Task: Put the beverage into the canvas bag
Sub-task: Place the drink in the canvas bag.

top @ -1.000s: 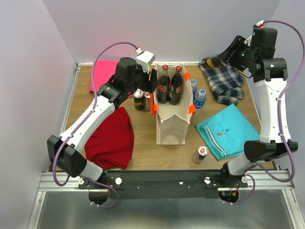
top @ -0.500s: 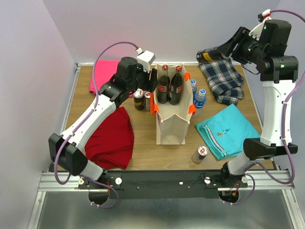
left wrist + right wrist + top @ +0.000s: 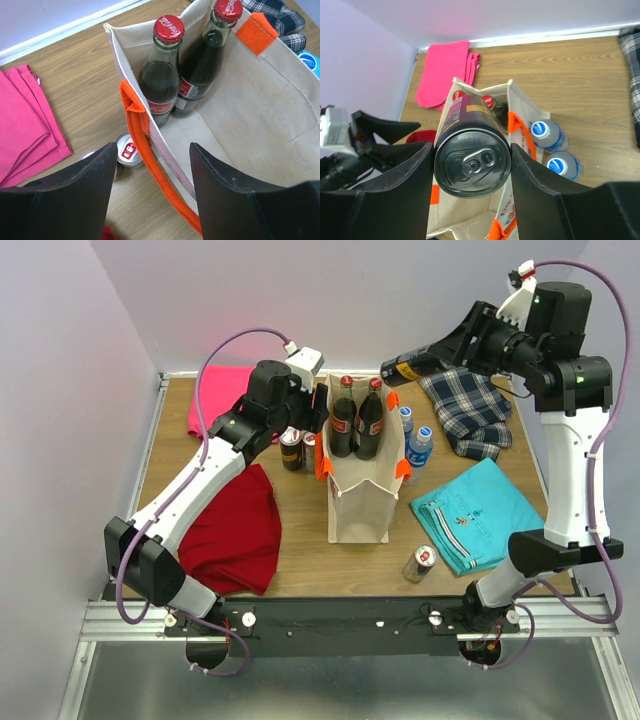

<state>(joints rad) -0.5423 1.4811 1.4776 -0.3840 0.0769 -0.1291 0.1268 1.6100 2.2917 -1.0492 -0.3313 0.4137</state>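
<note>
The beverage, a dark can (image 3: 408, 368) (image 3: 472, 159), hangs in the air just behind the bag's back right corner. My right gripper (image 3: 438, 353) (image 3: 472, 170) is shut on its sides, the can's top facing the wrist camera. The canvas bag (image 3: 360, 502) (image 3: 272, 105) (image 3: 465, 220) stands upright mid-table, mouth open, with orange straps. Two cola bottles (image 3: 357, 418) (image 3: 162, 75) stand inside at its far end. My left gripper (image 3: 318, 406) (image 3: 152, 167) is open. Its fingers (image 3: 75, 192) hover just short of the bag's left wall and orange strap (image 3: 145, 150) without pinching them.
Two small cans (image 3: 292, 448) stand left of the bag, two water bottles (image 3: 418, 444) right of it, and one can (image 3: 421, 562) sits near the front. A red cloth (image 3: 235, 530), pink cloth (image 3: 215, 398), plaid cloth (image 3: 470, 412) and teal cloth (image 3: 480, 512) lie around.
My right arm has risen and swung left, carrying the can from over the plaid cloth toward the bag's back right corner. The left arm has stayed in place.
</note>
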